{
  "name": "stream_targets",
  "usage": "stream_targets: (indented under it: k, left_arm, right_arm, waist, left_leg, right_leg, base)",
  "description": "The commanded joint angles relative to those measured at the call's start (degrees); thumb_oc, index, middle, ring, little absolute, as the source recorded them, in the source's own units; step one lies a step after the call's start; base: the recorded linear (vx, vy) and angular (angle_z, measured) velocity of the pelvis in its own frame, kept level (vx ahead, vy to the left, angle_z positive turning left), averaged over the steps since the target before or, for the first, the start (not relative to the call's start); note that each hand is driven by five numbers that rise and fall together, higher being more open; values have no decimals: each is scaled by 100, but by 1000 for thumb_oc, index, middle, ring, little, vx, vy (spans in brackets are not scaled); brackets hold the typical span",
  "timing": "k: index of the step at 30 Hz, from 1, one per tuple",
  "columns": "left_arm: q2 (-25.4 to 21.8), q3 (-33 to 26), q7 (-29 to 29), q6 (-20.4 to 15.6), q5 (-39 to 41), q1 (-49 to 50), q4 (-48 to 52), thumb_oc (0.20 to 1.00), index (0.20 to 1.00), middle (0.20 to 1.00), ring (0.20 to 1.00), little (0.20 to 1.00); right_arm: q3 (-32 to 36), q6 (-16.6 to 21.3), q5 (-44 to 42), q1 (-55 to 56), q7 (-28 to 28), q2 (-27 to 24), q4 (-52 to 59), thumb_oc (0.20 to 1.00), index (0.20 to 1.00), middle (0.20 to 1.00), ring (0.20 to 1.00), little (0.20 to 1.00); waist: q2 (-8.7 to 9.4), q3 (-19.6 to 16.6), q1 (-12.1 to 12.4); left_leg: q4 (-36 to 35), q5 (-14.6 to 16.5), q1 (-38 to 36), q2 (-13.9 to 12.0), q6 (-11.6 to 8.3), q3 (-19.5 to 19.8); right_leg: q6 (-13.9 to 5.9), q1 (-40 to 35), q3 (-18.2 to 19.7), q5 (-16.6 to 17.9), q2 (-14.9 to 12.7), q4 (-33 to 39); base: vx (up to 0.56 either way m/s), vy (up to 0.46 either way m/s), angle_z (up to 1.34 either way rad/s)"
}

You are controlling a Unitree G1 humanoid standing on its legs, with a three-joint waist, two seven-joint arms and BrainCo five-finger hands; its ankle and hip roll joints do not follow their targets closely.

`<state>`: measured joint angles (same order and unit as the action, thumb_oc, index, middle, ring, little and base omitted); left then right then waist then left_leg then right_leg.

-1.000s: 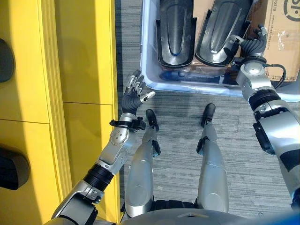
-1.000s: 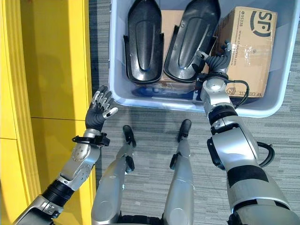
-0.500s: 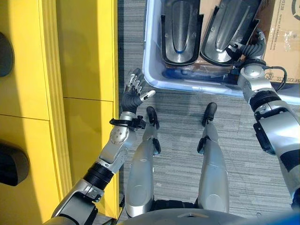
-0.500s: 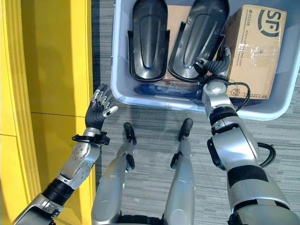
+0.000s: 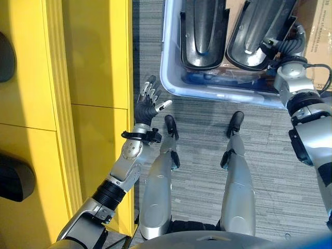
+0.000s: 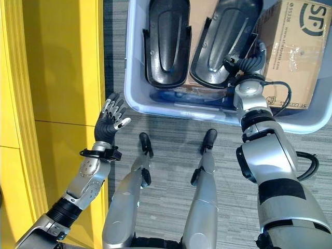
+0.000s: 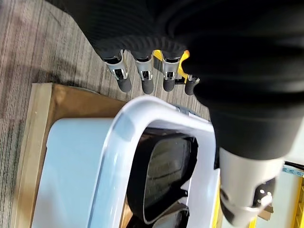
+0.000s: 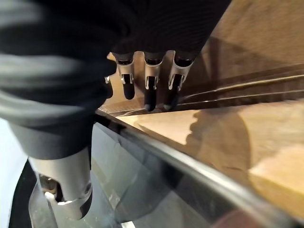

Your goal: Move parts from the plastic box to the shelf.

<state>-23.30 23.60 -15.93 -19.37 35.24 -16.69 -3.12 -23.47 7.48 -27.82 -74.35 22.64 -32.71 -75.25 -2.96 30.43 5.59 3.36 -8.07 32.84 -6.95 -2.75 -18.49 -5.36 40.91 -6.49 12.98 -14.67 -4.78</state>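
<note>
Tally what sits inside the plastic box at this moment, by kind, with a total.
Black molded parts: 2
Cardboard boxes: 1
Total: 3, all in the plastic box. A blue item lies under the parts; I cannot tell what it is, so it is not counted.

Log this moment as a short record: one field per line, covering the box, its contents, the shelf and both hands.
plastic box: pale blue-white plastic box on a brown stand, ahead of the robot
parts: two black moulded parts side by side inside it
other contents: cardboard box at the box's right end
shelf: yellow shelf to the robot's left
left hand: left hand raised beside the shelf, fingers straight, holding nothing
right hand: right hand inside the box, between the right-hand part and the cardboard box, fingers straight
</note>
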Motion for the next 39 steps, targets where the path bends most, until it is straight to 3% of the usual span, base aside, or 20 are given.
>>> stream_targets:
  k: [1, 13, 14, 15, 16, 39]
  left_arm:
    - [-176, 98, 148, -320, -54, 240, 789, 1000, 1000, 1000, 1000, 1000]
    - [-164, 134, 199, -320, -26, 272, 866, 1000, 1000, 1000, 1000, 1000]
    - [-155, 125, 206, -316, -30, 277, 861, 1000, 1000, 1000, 1000, 1000]
    - [-155, 125, 206, -316, -30, 277, 861, 1000, 1000, 1000, 1000, 1000]
    - [-142, 125, 205, -311, -26, 271, 856, 1000, 1000, 1000, 1000, 1000]
    - [-170, 121, 272, -273, 68, 314, 816, 1000, 1000, 1000, 1000, 1000]
  right_arm:
    - [-545, 70, 215, -589, 73, -686, -114, 1000, 1000, 1000, 1000, 1000]
    - [-685, 42, 275, -708, -24, -839, -211, 1000, 1000, 1000, 1000, 1000]
    - [-670, 45, 255, -669, -60, -814, -227, 385, 385, 385, 385, 385]
    - [-670, 45, 255, -669, -60, -814, -227, 260, 260, 260, 260, 260]
    - [-628, 63, 203, -640, -67, -777, -247, 200, 200, 200, 200, 200]
    - [-308, 127, 79, -387, 48, -617, -148, 200, 200, 200, 200, 200]
  waist:
    - [-332, -64, 34]
    - [-402, -64, 73]
    - [-405, -64, 70]
    - [-405, -64, 70]
    - [-408, -64, 78]
    - [-369, -64, 81]
  left_leg:
    - [225, 390, -34, -24, -100, 1174]
    - [248, 383, 87, -4, -93, 1227]
    - [253, 384, 96, -6, -94, 1226]
    - [253, 384, 96, -6, -94, 1226]
    - [277, 396, 113, -5, -89, 1235]
    - [333, 412, -12, 20, -75, 1334]
  right_leg:
    - [-336, 218, 83, -826, 28, -1309]
    - [-327, 395, 103, -868, 11, -1431]
    - [-323, 406, 110, -877, 17, -1444]
    - [-323, 406, 110, -877, 17, -1444]
    - [-318, 432, 103, -893, 18, -1484]
    - [-300, 217, 51, -923, 6, -1512]
  base:
    - [0, 0, 0]
    - [3, -1, 0]
    - [4, -4, 3]
    - [0, 0, 0]
    - [0, 0, 0]
    - [0, 0, 0]
